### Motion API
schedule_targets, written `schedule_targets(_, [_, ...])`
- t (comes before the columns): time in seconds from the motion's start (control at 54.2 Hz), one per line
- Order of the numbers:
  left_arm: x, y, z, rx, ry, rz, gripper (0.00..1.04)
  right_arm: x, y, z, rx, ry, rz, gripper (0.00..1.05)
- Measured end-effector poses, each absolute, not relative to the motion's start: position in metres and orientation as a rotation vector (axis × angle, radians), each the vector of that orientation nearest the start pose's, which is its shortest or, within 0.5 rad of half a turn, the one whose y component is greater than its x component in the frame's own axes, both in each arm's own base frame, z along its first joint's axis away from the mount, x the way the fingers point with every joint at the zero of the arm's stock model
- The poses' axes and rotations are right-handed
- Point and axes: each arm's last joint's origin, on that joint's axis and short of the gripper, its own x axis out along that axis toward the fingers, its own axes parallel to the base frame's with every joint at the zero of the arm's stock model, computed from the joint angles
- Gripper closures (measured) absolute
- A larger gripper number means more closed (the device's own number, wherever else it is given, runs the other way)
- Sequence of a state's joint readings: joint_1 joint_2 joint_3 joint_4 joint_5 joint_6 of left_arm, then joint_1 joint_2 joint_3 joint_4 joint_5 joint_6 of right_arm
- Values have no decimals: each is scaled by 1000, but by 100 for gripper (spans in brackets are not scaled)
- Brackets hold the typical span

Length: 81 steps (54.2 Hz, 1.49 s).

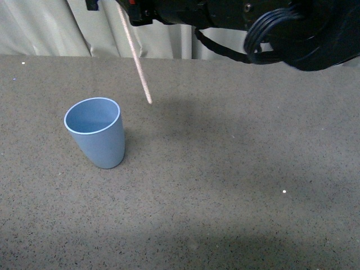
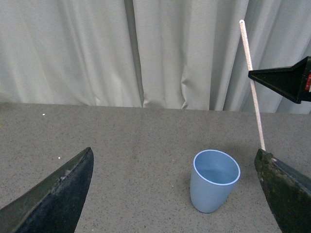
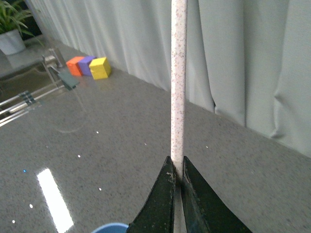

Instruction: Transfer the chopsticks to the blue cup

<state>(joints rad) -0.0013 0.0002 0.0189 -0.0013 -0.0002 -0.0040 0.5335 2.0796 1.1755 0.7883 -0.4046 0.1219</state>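
The blue cup stands upright on the grey table, left of middle. It also shows in the left wrist view and as a sliver of rim in the right wrist view. The chopsticks hang tilted in the air, with the lower tip above the table to the right of and behind the cup; they also show in the left wrist view. My right gripper is shut on the chopsticks; its arm fills the top of the front view. My left gripper is open and empty, facing the cup.
Grey speckled table with pale curtains behind. Orange, purple and yellow blocks sit far off at the table's edge, near a metal fixture and a potted plant.
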Motion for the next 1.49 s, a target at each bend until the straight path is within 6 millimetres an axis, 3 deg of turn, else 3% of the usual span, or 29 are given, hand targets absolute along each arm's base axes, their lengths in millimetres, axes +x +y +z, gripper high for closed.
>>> schedule_targets(0.498, [97, 0, 170, -4, -17, -1, 7, 381, 294, 150, 191, 152, 1076, 103])
schedule_targets(0.756, [97, 0, 170, -4, -17, -1, 7, 377, 306, 112, 97, 249, 1011, 103])
schedule_targets(0.866, [97, 0, 170, -4, -17, -1, 7, 374, 305, 107, 87, 270, 1007, 103])
schedule_targets(0.995, [97, 0, 170, -4, -17, -1, 7, 366, 300, 104, 88, 281, 1020, 75])
schedule_targets(1.124, [97, 0, 170, -4, -17, -1, 7, 355, 291, 117, 106, 266, 999, 45])
schedule_targets(1.235, [97, 0, 170, -4, -17, -1, 7, 350, 276, 130, 131, 272, 893, 25])
schedule_targets(1.309, [97, 0, 170, -4, -17, -1, 7, 351, 253, 137, 147, 312, 738, 9])
schedule_targets(1.493, [97, 0, 170, -4, -17, -1, 7, 350, 188, 132, 159, 400, 422, 9])
